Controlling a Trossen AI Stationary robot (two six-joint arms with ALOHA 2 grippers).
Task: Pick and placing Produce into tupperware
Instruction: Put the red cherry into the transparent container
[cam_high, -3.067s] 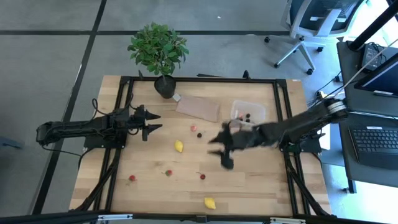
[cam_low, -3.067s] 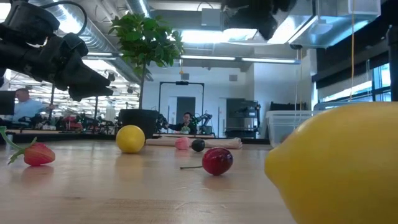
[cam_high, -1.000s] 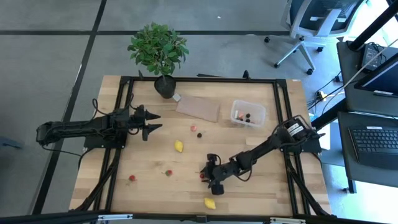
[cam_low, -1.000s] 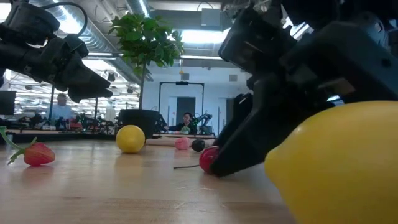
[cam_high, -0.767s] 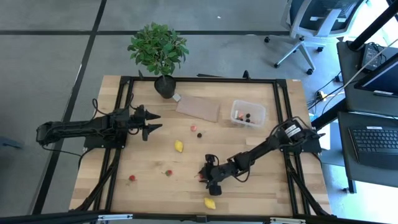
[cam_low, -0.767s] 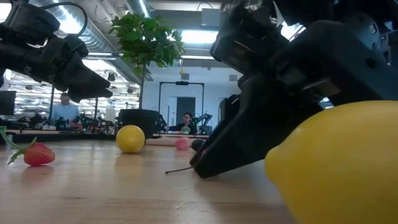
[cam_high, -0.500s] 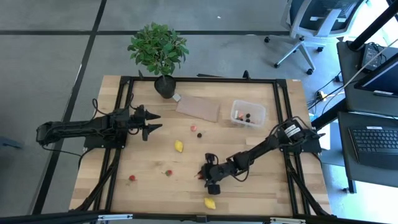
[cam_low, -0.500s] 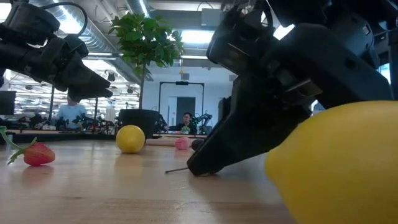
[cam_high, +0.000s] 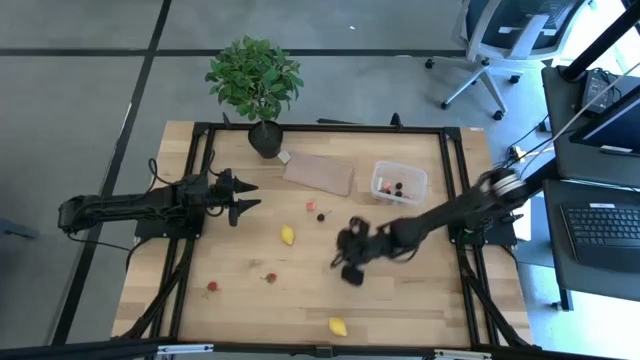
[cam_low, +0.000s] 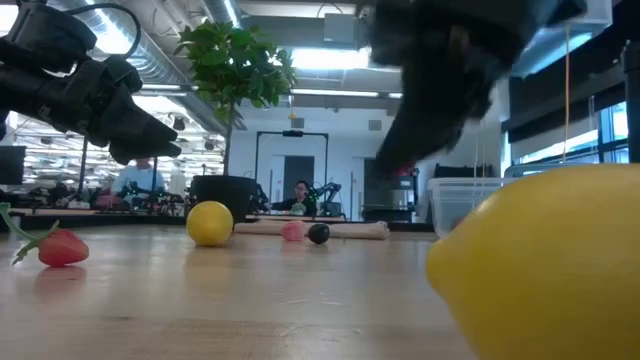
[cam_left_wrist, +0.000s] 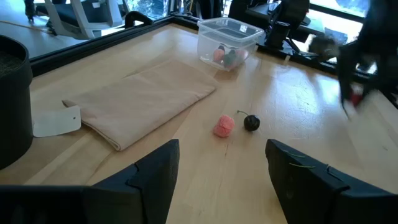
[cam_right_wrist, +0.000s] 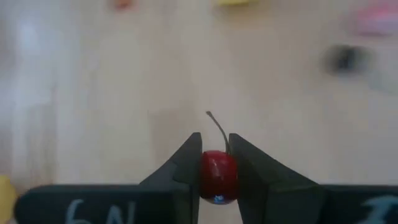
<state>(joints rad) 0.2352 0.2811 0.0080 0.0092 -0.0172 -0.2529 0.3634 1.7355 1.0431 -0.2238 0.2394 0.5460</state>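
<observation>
My right gripper (cam_high: 346, 264) hangs above the table's middle, shut on a red cherry (cam_right_wrist: 217, 175). The clear tupperware (cam_high: 399, 182) stands at the far right with a few small fruits inside. On the wood lie one lemon (cam_high: 287, 235), another lemon (cam_high: 338, 326) at the near edge, a pink berry (cam_high: 310, 206), a dark cherry (cam_high: 321, 216) and two strawberries (cam_high: 211, 287) (cam_high: 269, 277). My left gripper (cam_high: 252, 195) waits open on the left, holding nothing. My right gripper pinches the red cherry's round body (cam_right_wrist: 209, 176) between its two fingers (cam_right_wrist: 185, 168), one on each side. The stem (cam_right_wrist: 217, 129) sticks out forward past the fingertips. The cherry is lifted clear of the table.
A flat brown sheet (cam_high: 319, 173) lies left of the tupperware. A potted plant (cam_high: 255, 85) stands at the far edge. A black frame (cam_high: 452, 200) runs round the table. In the low view the near lemon (cam_low: 540, 270) fills the right foreground.
My right gripper has shut on the red cherry near the table's near middle. It has then risen and gone toward the far right, toward the tupperware. The cherry has left the table with it.
</observation>
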